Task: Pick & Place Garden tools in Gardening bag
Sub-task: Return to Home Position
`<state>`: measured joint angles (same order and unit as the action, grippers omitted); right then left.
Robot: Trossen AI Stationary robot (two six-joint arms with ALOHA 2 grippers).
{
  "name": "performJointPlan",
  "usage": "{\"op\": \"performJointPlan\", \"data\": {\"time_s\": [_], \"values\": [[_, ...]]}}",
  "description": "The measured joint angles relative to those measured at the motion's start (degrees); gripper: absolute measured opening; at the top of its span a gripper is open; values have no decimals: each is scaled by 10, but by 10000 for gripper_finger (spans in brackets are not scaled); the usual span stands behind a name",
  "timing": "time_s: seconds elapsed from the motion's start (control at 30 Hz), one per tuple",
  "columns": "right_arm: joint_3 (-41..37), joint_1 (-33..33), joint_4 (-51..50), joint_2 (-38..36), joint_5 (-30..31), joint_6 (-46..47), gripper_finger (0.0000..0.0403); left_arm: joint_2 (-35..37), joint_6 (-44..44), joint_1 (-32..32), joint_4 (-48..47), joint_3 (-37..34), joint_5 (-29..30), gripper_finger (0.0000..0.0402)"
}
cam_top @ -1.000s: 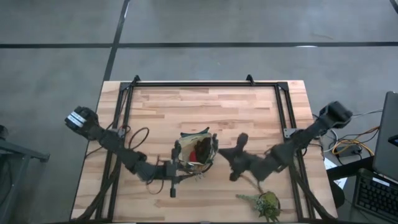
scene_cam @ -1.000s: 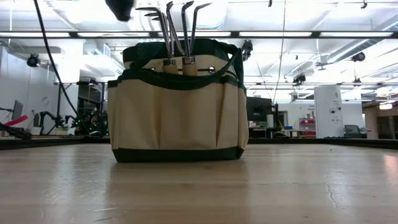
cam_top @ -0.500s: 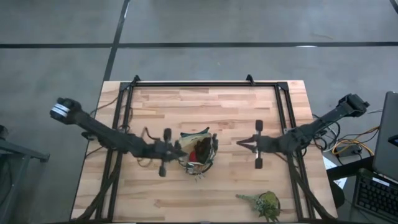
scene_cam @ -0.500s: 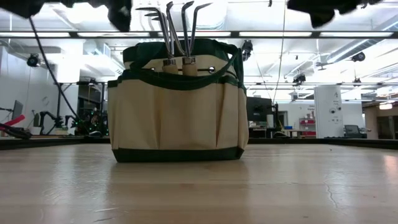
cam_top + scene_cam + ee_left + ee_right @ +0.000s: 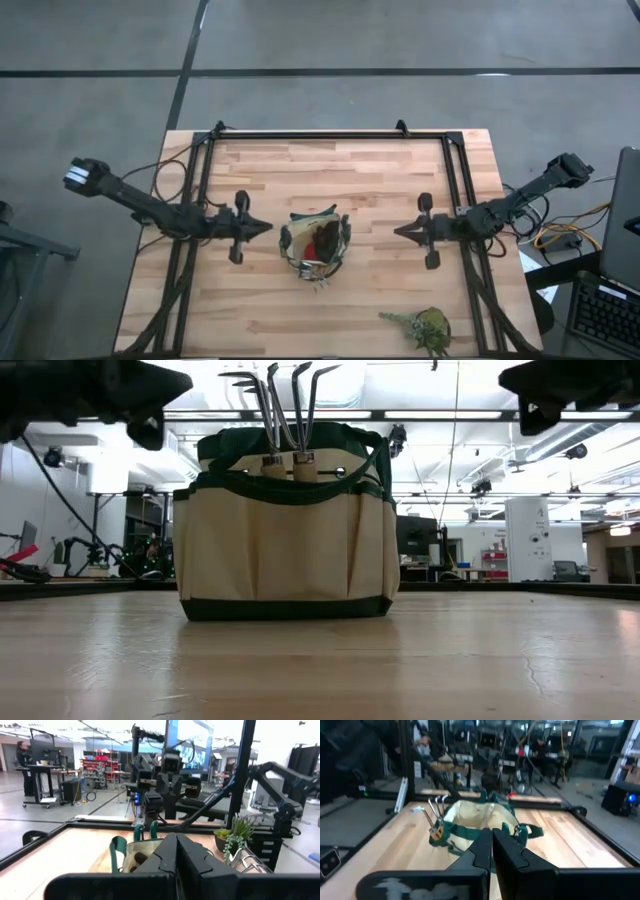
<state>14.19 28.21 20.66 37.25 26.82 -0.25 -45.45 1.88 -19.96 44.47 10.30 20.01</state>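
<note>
On the left I see my left gripper (image 5: 266, 227) pressed closed above the table (image 5: 330, 170). The gardening bag (image 5: 285, 550) with two hand rakes (image 5: 285, 420) stands between it and my right gripper (image 5: 398, 231), also closed. A plant clump (image 5: 428, 327) lies apart.

Light wooden table (image 5: 350, 175), gardening bag (image 5: 285, 550) upright near its middle, leafy plant clump (image 5: 428, 327) by one edge

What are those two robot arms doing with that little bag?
Nothing is being held right now. The left gripper and the right gripper hang shut and empty above the table, one on each side of the gardening bag. The bag stands upright with two hand rakes poking out of its top. A leafy plant clump lies by the table's edge on the right arm's side.
</note>
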Motion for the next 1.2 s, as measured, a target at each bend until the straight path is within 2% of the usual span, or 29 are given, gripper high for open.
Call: {"op": "performJointPlan", "data": {"time_s": [0.13, 0.27, 0.4, 0.53, 0.7, 0.9, 1.2], "values": [[-42, -11, 61, -34, -1, -16, 8, 52, 0, 2, 1, -33, 0, 8], [-63, -32, 65, -67, -4, -26, 8, 103, -7, 3, 1, -58, 0, 6], [-88, -60, 69, -91, -47, -1, 8, 158, -1, 3, -1, -92, 0, 8], [-108, -85, 88, -110, -83, 16, 8, 213, 2, 3, -55, -97, 5, 8], [-130, -105, 85, -152, -88, 8, 8, 271, 2, 3, -96, -98, 5, 9], [-135, -107, 36, -224, -95, -2, 8, 335, -20, 3, -168, -98, 3, 9], [-135, -106, -133, -371, -112, -8, 8, 373, -20, 3, -281, -98, 2, 9]]}}
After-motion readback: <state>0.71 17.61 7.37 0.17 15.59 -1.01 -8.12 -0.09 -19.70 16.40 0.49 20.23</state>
